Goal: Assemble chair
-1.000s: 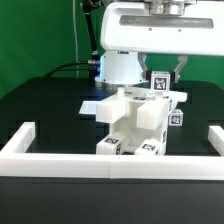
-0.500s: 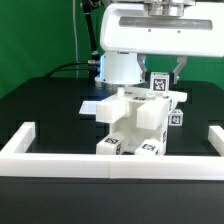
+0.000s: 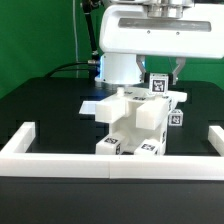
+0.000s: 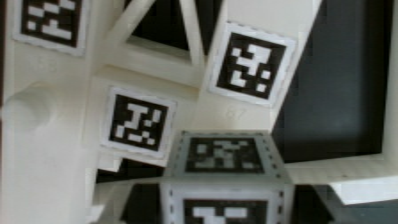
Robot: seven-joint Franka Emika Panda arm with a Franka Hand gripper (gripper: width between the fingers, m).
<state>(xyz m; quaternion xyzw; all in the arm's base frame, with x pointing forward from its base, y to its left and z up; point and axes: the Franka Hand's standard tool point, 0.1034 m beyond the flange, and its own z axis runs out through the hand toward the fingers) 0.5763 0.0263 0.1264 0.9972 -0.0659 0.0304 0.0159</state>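
Note:
The partly built white chair (image 3: 133, 122) stands in the middle of the black table, with small black-and-white tags on its blocky parts. Above its far right corner my gripper (image 3: 162, 74) hangs from the white arm, shut on a small white block (image 3: 159, 84) that carries a tag. The block sits upright against the top of the chair. The wrist view looks down on the tagged block (image 4: 222, 160) from close up, with the chair's X-braced frame (image 4: 134, 70) and its tags behind it. My fingers barely show there.
A long low white rail (image 3: 110, 165) runs along the table's front, and its ends turn back at the exterior view's left (image 3: 20, 138) and right (image 3: 214, 138). A flat white sheet (image 3: 90, 103) lies behind the chair on the left. A green curtain hangs behind.

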